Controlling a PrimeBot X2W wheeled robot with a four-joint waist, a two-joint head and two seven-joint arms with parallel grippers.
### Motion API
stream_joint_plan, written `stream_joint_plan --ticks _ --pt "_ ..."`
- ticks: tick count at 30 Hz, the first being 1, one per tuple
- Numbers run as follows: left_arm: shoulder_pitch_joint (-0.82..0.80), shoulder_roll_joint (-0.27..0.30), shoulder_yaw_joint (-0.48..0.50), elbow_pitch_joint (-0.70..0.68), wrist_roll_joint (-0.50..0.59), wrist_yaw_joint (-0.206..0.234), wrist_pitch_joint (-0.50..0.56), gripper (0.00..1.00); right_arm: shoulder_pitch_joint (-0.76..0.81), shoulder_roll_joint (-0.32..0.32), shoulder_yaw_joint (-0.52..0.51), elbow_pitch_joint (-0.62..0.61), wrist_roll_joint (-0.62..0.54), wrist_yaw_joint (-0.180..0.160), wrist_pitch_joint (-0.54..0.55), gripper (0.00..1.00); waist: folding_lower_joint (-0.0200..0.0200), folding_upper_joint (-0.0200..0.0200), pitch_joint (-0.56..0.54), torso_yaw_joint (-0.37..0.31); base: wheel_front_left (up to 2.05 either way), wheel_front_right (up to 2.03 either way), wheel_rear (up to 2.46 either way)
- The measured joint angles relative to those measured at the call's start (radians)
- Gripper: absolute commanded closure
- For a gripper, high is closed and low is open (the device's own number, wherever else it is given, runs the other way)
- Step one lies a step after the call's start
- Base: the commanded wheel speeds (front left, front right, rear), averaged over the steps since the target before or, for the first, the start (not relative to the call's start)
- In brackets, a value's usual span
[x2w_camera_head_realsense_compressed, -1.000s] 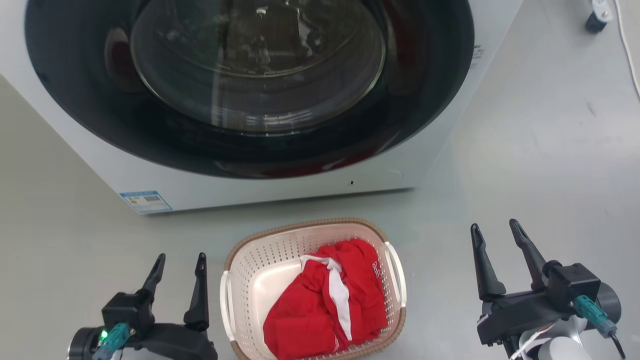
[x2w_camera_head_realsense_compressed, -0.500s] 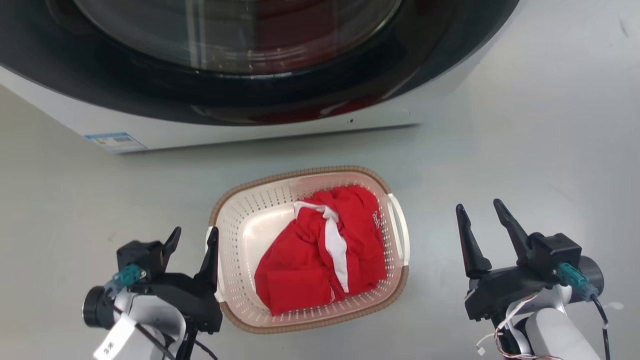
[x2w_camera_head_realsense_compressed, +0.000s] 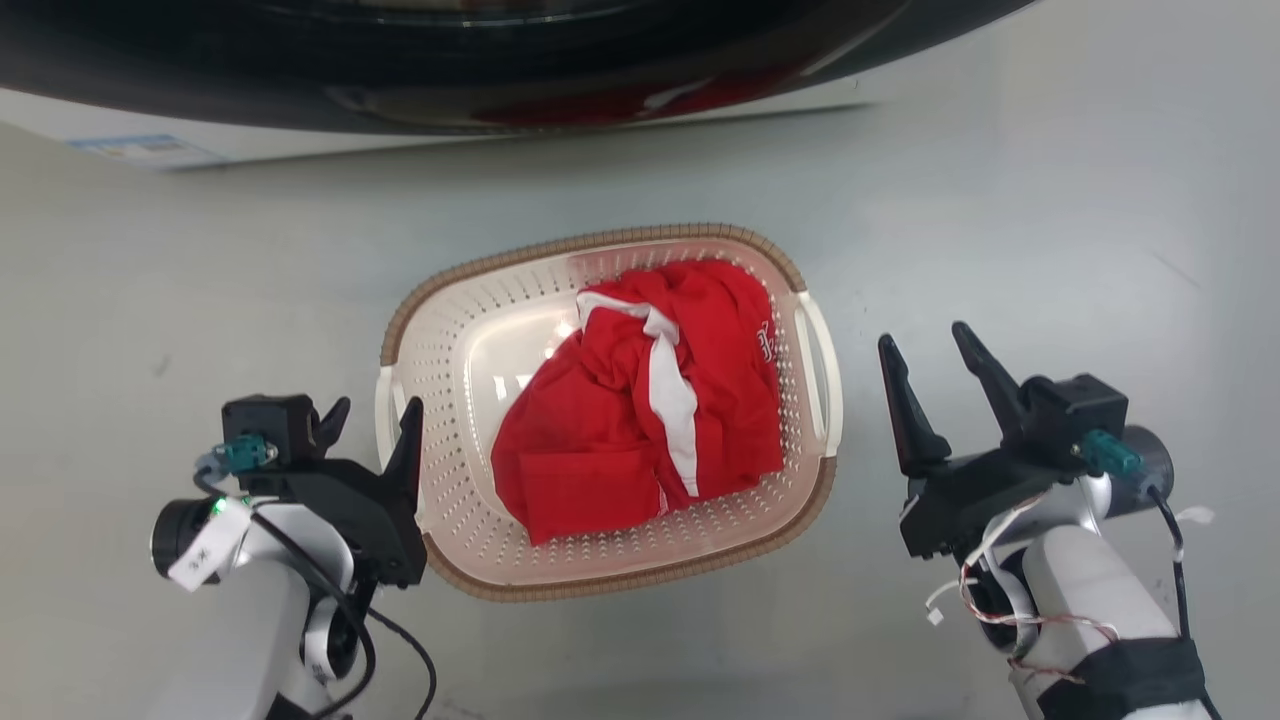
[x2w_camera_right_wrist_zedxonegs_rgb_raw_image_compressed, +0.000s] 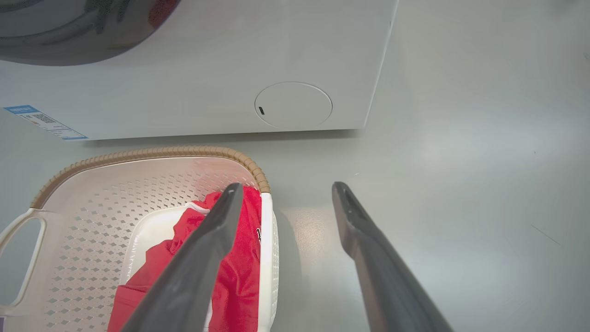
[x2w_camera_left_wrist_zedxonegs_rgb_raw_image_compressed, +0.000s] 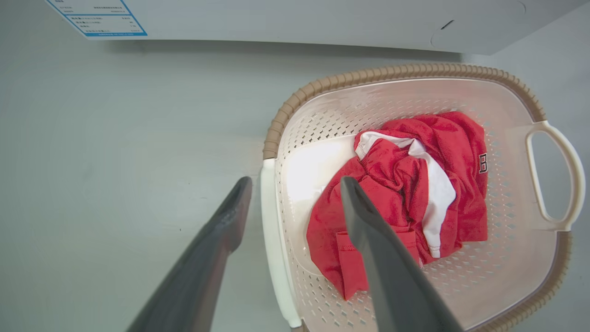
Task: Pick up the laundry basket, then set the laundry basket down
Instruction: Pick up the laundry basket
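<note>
Two hands, both spread open, and we are seeing nothing held in either. The left hand [x2w_camera_left_wrist_zedxonegs_rgb_raw_image_compressed: 296, 182] is sitting astride the left handle [x2w_camera_left_wrist_zedxonegs_rgb_raw_image_compressed: 272, 221] of the laundry basket [x2w_camera_head_realsense_compressed: 480, 300], with one finger outside over the floor [x2w_camera_head_realsense_compressed: 1050, 180] and one over the basket's inside. We cannot tell whether either is touching plastic. The right hand [x2w_camera_head_realsense_compressed: 924, 336] is hovering just beside the right handle [x2w_camera_head_realsense_compressed: 829, 375], apart from it in the head view. In its wrist view one finger is overlapping the basket edge, and its height is unclear.

We are counting one basket, standing on the floor between the hands, in front of the washing machine [x2w_camera_right_wrist_zedxonegs_rgb_raw_image_compressed: 184, 92]. It has two white handles and one brown rim [x2w_camera_head_realsense_compressed: 650, 235]. Inside is one red bundle [x2w_camera_head_realsense_compressed: 620, 420] with a white stripe, and we cannot tell whether it is one garment or several.

The head view is cutting off the machine, so we are getting just the door's dark lower arc and a white strip. It has one blue-edged label [x2w_camera_left_wrist_zedxonegs_rgb_raw_image_compressed: 97, 18], print too small to read, and one round cover [x2w_camera_right_wrist_zedxonegs_rgb_raw_image_compressed: 293, 105] low on the front.
</note>
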Motion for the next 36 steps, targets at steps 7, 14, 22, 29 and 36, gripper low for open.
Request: stream_joint_plan --ticks 7,14,22,29,36 --pt "-0.111 0.000 0.018 0.066 -0.029 -0.018 0.019 0.00 -0.108 0.006 0.024 0.048 0.000 0.012 0.001 0.00 0.0000 0.0000 0.106 0.004 0.00 0.00 0.00" --pt "-0.197 0.013 0.023 0.149 -0.030 -0.038 0.027 0.00 -0.214 0.010 0.065 0.123 -0.006 0.023 0.001 0.00 0.0000 0.0000 0.205 0.009 0.00 0.00 0.00" --pt "-0.271 0.000 0.011 0.232 -0.030 -0.063 0.025 0.00 -0.282 0.014 0.109 0.235 -0.011 0.039 0.010 0.00 -0.0001 0.0000 0.276 0.015 0.00 0.00 0.00" --pt "-0.319 -0.030 0.007 0.281 -0.041 -0.082 -0.001 1.00 -0.323 0.031 0.124 0.298 0.000 0.050 0.014 1.00 -0.0006 -0.0006 0.292 0.024 0.00 0.00 0.00" --pt "-0.337 -0.036 0.001 0.324 -0.044 -0.095 -0.028 1.00 -0.341 0.029 0.130 0.343 0.022 0.056 0.000 1.00 -0.0005 -0.0006 0.290 0.027 0.00 0.00 0.00"
